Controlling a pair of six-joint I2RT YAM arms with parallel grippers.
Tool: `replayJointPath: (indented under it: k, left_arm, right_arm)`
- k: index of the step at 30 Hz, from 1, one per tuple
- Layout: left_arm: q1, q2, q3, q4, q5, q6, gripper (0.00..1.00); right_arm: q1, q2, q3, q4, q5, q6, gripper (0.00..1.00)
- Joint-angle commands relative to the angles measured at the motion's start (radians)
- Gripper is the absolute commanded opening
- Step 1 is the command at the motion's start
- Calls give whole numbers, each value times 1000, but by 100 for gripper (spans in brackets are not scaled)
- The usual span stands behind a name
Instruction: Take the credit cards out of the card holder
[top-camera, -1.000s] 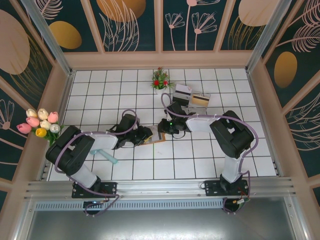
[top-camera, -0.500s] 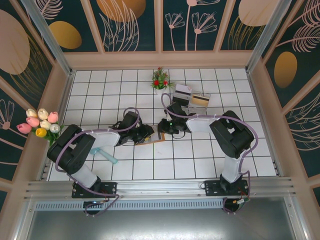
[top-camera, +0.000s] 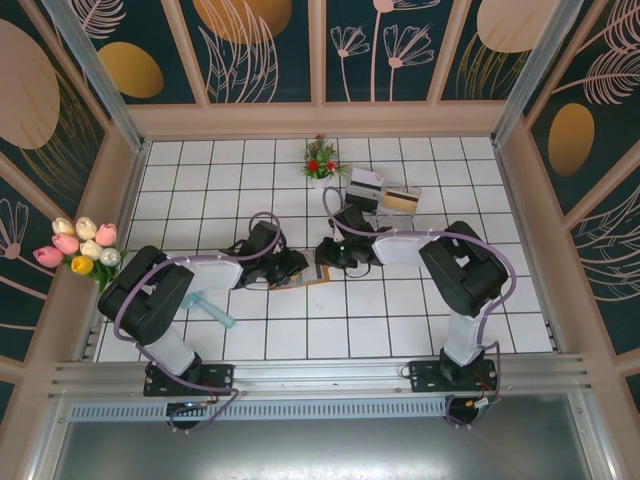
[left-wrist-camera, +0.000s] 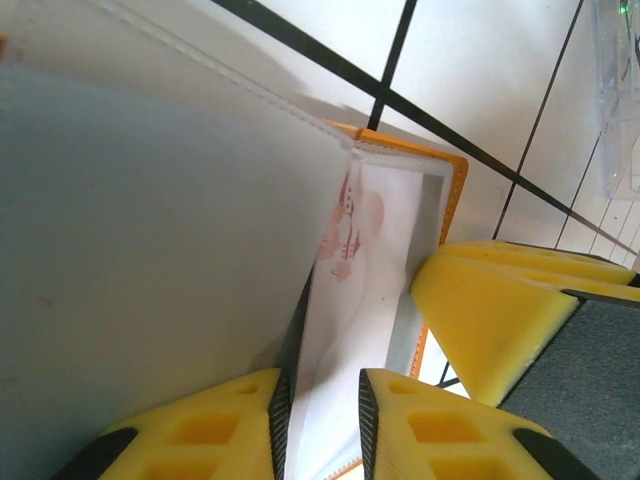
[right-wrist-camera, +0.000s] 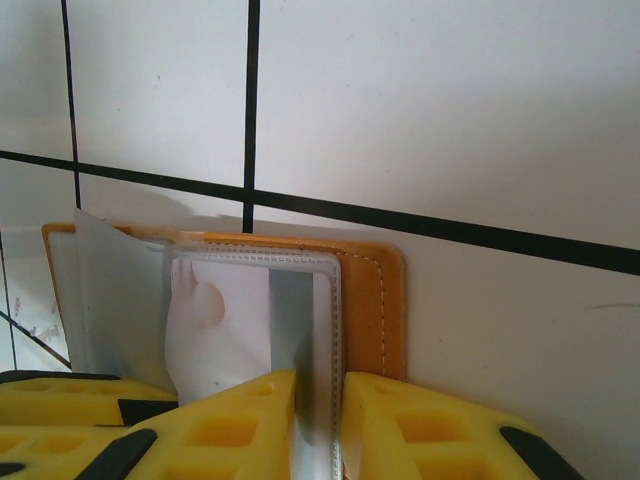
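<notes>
The orange-brown card holder (top-camera: 318, 281) lies open on the tiled floor between my two grippers. My left gripper (top-camera: 297, 270) reaches into it from the left. Its pads (left-wrist-camera: 322, 420) are closing on a white card (left-wrist-camera: 370, 260) with red marks beside a clear sleeve page (left-wrist-camera: 150, 250). My right gripper (top-camera: 325, 262) pins the holder from the right. Its jaws (right-wrist-camera: 318, 420) are part open around the stitched edge of a clear sleeve (right-wrist-camera: 300, 300) over the orange cover (right-wrist-camera: 375, 300). One teal-green stick (top-camera: 212, 310) lies on the floor to the left.
A clear plastic tray (top-camera: 365, 185) and an orange-tan card (top-camera: 400, 200) sit behind the right arm. A small potted plant (top-camera: 320, 160) stands at the back centre. Tulips (top-camera: 82, 245) rest on the left wall ledge.
My left gripper has shifted slightly right, closer into the card holder. The right arm and the teal stick have stayed in place.
</notes>
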Motion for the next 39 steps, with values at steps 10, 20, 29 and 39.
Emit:
replayJointPath:
  k: [10,20,29,39]
  left_arm:
    - [15,28,-165,256,68,2,14]
    - [44,30,-274,526,146,50,4]
    - [62,37,-303,581,145,72,0]
    - [62,38,-218,286,52,120,22]
  right_arm:
    - [16,194,-112,-232,115,-2,24]
    - [16,205,-111,-232,116,-3,23]
    - [16,205,-111,-237,120,-2,23]
    - [17,202,-110,-236,119,-2,23]
